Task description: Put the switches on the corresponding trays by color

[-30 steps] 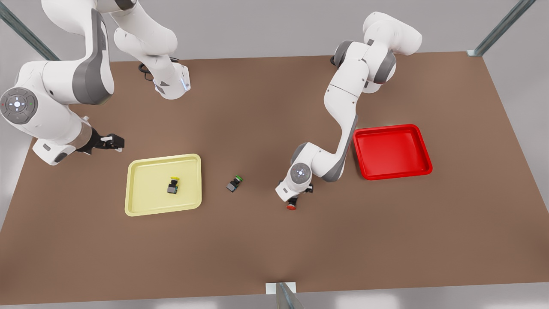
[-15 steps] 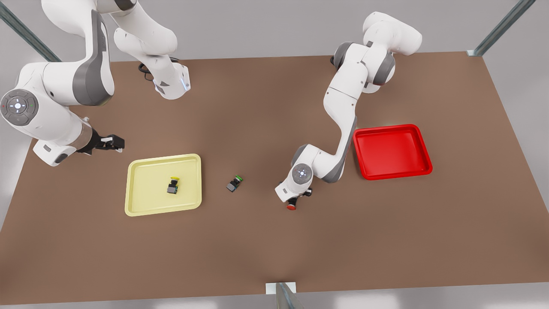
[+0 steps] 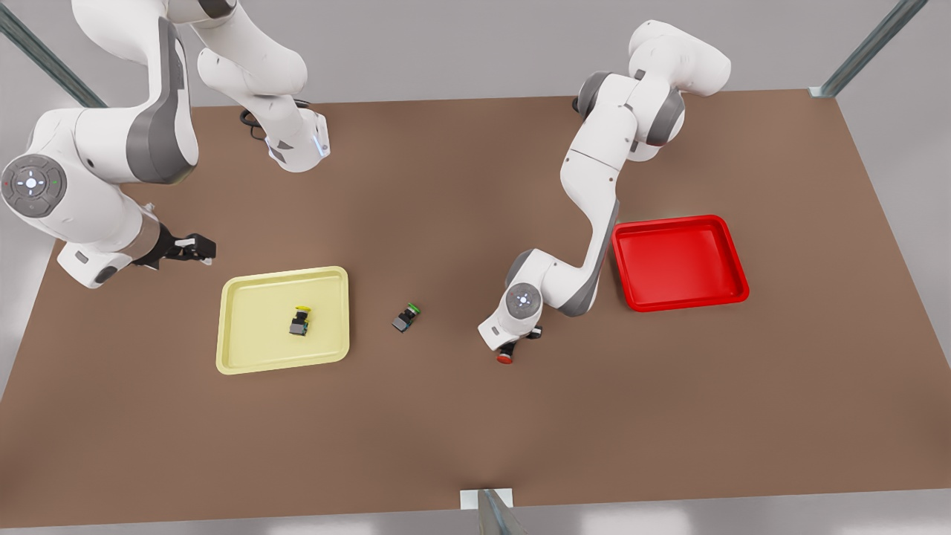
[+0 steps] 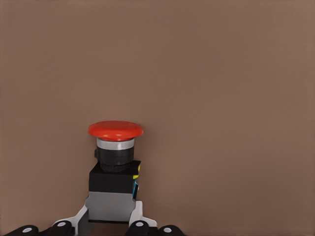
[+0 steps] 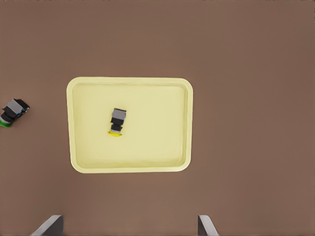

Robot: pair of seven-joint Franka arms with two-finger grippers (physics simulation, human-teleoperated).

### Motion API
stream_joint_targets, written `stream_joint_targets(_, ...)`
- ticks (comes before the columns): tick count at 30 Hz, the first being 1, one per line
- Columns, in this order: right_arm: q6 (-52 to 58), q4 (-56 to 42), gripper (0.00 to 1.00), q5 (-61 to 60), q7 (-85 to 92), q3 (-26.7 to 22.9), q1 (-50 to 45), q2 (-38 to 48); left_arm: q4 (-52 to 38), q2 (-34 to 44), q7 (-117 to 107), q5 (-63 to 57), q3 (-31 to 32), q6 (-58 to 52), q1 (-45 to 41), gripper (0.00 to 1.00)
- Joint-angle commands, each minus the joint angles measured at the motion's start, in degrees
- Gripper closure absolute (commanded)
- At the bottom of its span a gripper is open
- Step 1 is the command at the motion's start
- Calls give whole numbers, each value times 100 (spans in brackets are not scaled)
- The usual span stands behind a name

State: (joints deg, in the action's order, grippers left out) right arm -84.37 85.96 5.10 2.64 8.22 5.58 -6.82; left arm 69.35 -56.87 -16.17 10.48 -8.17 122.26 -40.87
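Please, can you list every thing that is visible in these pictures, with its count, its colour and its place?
yellow tray: 1, pale yellow, on the table toward the front view's left.
red tray: 1, bright red, toward the front view's right.
yellow switch: 1, lying inside the yellow tray.
green switch: 1, on the table between the trays.
red switch: 1, between the left gripper's fingers.
table: 1, brown.
left gripper: shut on the red switch.
right gripper: open, waiting above the table beside the yellow tray.

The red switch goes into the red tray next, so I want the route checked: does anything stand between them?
Nothing visible does. The left gripper is shut on the red switch, and only bare table lies between it and the red tray.
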Motion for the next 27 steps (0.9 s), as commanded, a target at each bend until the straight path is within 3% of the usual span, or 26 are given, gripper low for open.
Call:
stream_joint_targets(1, -1, 0, 0, 0, 0, -4, -4, -4, 0, 0, 0, -2, 0, 0, 9, 54)
stream_joint_targets(11, -18, 0, 0, 0, 9, -4, -4, -4, 44, 396, 17, -11, 0, -360, 53, 56)
stream_joint_targets(20, -1, 0, 0, 0, 9, -4, -4, -4, 2970, 2707, 870, -231, 0, -141, 624, 56)
stream_joint_targets(27, -1, 0, 0, 0, 9, 4, -4, -4, 5080, 4342, 2276, -380, 18, 185, 1863, 55)
